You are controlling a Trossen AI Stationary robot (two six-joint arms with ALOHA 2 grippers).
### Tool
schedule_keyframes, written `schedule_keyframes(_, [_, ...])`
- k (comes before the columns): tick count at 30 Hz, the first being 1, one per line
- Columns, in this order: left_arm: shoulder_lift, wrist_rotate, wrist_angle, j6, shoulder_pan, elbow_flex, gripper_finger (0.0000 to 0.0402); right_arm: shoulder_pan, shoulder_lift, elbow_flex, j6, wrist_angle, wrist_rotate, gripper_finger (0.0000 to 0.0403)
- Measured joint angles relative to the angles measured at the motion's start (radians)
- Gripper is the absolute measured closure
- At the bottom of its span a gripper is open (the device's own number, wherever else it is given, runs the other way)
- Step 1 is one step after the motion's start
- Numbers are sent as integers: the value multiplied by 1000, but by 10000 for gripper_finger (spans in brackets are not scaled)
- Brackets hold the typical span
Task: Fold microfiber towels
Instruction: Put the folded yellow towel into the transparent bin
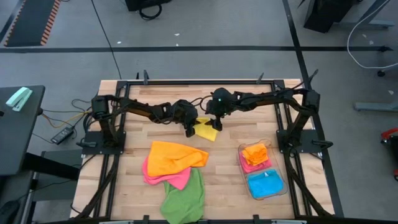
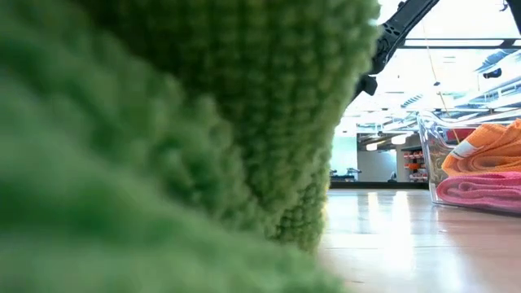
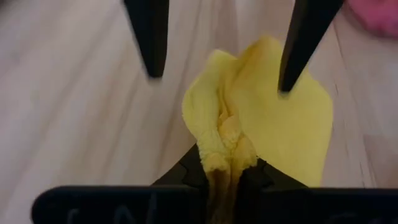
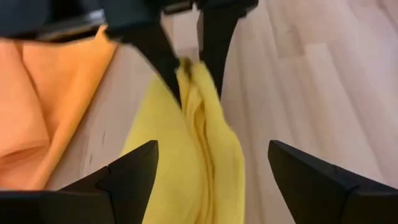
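Observation:
A crumpled yellow towel point(image 1: 206, 130) lies at the middle of the wooden table point(image 1: 130, 134), between my two grippers. My left gripper point(image 3: 227, 177) comes from the table's left and is shut on the towel's bunched left end. My right gripper point(image 4: 214, 174) comes from the right and hangs open just above the towel, a finger on either side, touching nothing. Nearer the front edge, an orange towel point(image 1: 176, 157) lies on a pink towel point(image 1: 166, 178), and a green towel point(image 1: 185, 198) lies next to them. My left gripper pinches a gathered, wrinkled end of the yellow towel point(image 3: 219, 140) between its two fingers, several layers bunched together. The fingers point(image 4: 163, 59) slant down from the table's left. That end is raised a little, and the rest of the towel point(image 3: 298, 130) lies spread on the table.
A clear plastic bin point(image 1: 274, 188) at the front right holds folded orange, pink and blue towels. The green towel point(image 2: 163, 130) fills most of the low view, with the bin point(image 2: 431, 155) at its right. Black frame rails edge the table.

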Motion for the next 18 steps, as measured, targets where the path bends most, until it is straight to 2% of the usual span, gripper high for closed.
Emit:
schedule_keyframes(5, [-25,-3,0,-5,-2,2,370,1,0,9,-33,-21,-5,91])
schedule_keyframes(10, [-42,-4,-14,-27,-8,2,357,0,0,10,-46,-41,-15,91])
schedule_keyframes(18, [-46,-3,62,-28,-38,2,367,10,0,10,-53,-96,-47,97])
